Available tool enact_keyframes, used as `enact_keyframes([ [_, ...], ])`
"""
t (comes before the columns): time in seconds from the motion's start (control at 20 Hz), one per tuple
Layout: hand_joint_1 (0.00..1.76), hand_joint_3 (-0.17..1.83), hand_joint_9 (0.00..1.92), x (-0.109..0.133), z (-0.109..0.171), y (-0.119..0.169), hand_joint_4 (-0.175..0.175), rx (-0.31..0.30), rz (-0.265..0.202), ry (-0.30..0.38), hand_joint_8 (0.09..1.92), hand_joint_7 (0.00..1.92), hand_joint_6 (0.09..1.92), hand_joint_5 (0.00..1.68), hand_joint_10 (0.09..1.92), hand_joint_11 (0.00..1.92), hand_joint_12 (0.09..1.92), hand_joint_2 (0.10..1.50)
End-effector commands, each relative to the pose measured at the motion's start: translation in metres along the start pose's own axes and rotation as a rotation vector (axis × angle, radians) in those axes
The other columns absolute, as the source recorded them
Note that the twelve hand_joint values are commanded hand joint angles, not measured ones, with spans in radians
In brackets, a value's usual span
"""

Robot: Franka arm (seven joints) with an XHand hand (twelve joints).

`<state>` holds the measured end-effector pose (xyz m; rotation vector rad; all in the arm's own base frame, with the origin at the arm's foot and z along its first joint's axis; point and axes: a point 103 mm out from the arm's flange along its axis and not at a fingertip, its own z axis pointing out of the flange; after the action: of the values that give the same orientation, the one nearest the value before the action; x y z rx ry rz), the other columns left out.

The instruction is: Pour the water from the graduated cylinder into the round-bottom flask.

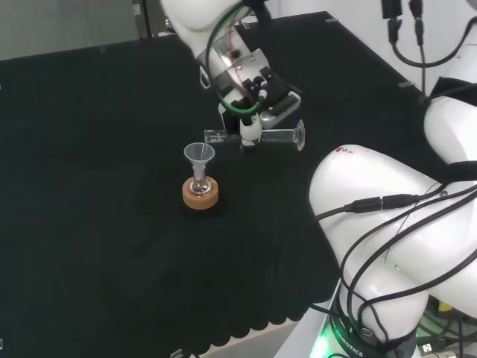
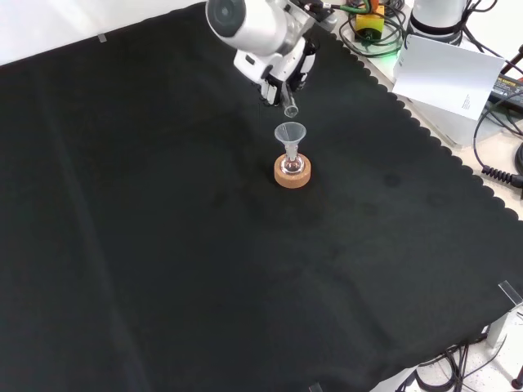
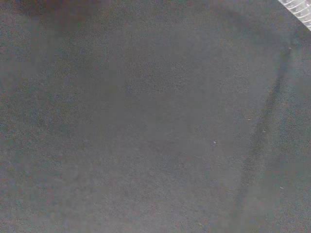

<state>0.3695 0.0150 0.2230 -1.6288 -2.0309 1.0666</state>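
A small round-bottom flask (image 1: 199, 186) stands on a cork ring (image 1: 200, 197) with a clear funnel (image 1: 199, 155) in its neck. The hand (image 1: 252, 101) is shut on a clear graduated cylinder (image 1: 279, 136), which lies about level just above and to the right of the funnel in the head view. The cylinder's mouth points toward the funnel and its foot points right. In the front view the hand (image 2: 282, 69) sits behind the funnel (image 2: 290, 135), and the cylinder's mouth (image 2: 290, 108) hangs just above the funnel's rim. The flask (image 2: 291, 166) rests in the cork ring (image 2: 292, 174).
Black cloth (image 1: 97, 186) covers the bench; its scalloped edge (image 2: 425, 131) runs along the right of the front view. The arm's white links (image 1: 387, 224) stand at the right of the head view. A white box (image 2: 445, 77) and cables lie beyond the cloth's edge.
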Motion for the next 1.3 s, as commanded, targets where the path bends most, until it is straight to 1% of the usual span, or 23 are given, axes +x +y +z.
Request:
enact_keyframes([
  [0.05,1.33,0.00,1.13,0.001,0.001,0.002,-0.069,-0.112,-0.137,0.152,1.36,0.77,0.91,0.87,0.49,1.00,0.88,1.22],
  [0.25,1.33,0.00,1.13,-0.003,0.002,0.003,-0.069,-0.190,-0.174,0.200,1.36,0.77,0.91,0.87,0.50,1.00,0.87,1.22],
  [0.6,1.33,0.00,1.12,-0.013,0.006,0.003,-0.068,-0.364,-0.219,0.303,1.36,0.77,0.92,0.87,0.50,0.99,0.87,1.22],
  [0.85,1.33,0.00,1.12,-0.020,0.008,0.006,-0.067,-0.440,-0.246,0.386,1.37,0.77,0.92,0.87,0.50,0.99,0.87,1.22],
  [1.05,1.33,0.00,1.12,-0.025,0.007,0.009,-0.066,-0.512,-0.275,0.471,1.37,0.76,0.92,0.87,0.51,0.98,0.88,1.22],
  [1.15,1.33,0.00,1.12,-0.028,0.006,0.011,-0.066,-0.543,-0.288,0.501,1.37,0.76,0.92,0.87,0.51,0.98,0.88,1.22],
  [1.3,1.33,0.00,1.12,-0.032,0.004,0.017,-0.066,-0.572,-0.297,0.526,1.37,0.76,0.92,0.87,0.51,0.98,0.88,1.22],
])
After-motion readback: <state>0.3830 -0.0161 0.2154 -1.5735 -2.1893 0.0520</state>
